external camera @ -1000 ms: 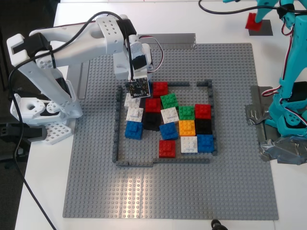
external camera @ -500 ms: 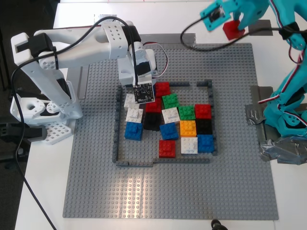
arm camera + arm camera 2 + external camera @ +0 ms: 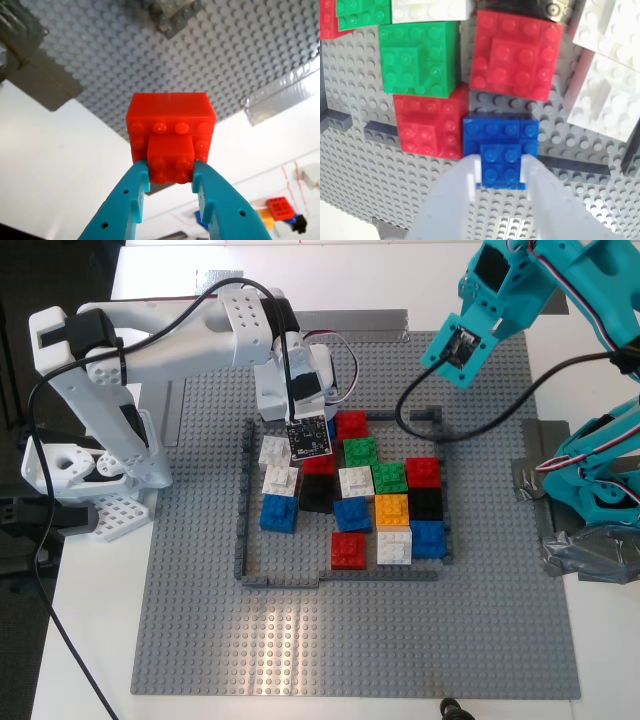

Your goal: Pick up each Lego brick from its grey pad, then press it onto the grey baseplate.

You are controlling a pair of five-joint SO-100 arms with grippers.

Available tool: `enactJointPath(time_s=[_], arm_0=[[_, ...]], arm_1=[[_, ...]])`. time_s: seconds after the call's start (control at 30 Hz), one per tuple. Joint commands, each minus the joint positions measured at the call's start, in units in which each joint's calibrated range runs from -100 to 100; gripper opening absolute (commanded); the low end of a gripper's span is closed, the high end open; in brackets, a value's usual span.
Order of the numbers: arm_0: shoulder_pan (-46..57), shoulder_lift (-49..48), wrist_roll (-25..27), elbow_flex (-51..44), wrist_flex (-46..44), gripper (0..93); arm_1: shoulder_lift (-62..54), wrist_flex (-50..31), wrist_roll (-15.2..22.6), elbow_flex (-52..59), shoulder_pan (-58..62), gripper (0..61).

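Observation:
My first gripper (image 3: 171, 170), teal, is shut on the red Lego brick (image 3: 171, 132) and holds it in the air above the back edge of the grey baseplate (image 3: 225, 50). In the exterior view this arm's head (image 3: 495, 300) is over the plate's back right part, and the red brick is hidden there. My second gripper (image 3: 501, 167), white, is shut on the blue Lego brick (image 3: 500, 142), low over the baseplate (image 3: 200, 590) beside a red brick (image 3: 432, 125). A light grey pad (image 3: 210, 278) lies bare at the back; the darker pad is partly hidden.
A low dark grey wall (image 3: 243, 520) rings a cluster of coloured bricks (image 3: 390, 505) on the plate's middle. Silver duct-tape strips (image 3: 530, 480) hold the teal arm's base at the exterior view's right. The white arm's base (image 3: 90, 460) stands at the exterior view's left. A black cable (image 3: 420, 410) hangs over the wall.
The first arm lifted the red brick off its pad at the back right and swung it over the plate. The second gripper shifted slightly right and forward with the blue brick.

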Motion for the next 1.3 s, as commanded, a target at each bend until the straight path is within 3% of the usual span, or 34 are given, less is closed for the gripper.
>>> enactJointPath(time_s=[0.0,0.13,0.23,0.73,0.87,0.97,1.27], arm_0=[[-3.4,-3.1,1.2,2.97,0.7,0.0],[-6.09,-3.1,1.2,6.41,0.7,0.0],[-8.26,-3.02,1.2,8.21,0.7,0.0],[-11.31,-2.68,2.96,8.75,0.7,0.0],[-11.09,-2.93,4.42,8.66,0.7,0.0],[-10.95,-2.93,5.3,8.66,0.7,0.0],[-11.31,-3.1,5.69,8.3,0.7,0.0]], arm_1=[[-0.13,-0.55,0.15,-3.69,-0.04,3.5],[-0.13,0.1,0.35,-3.51,-0.11,6.1],[-0.38,0.35,0.1,-3.42,0.18,14.3],[-3.39,3.44,0.84,-3.51,-0.47,16.2],[-4.07,4.09,1.23,-3.42,-0.47,14.0],[-4.5,4.25,1.91,-3.33,-0.26,0.5],[-7.08,3.03,2.94,-1.79,1.2,0.4]])
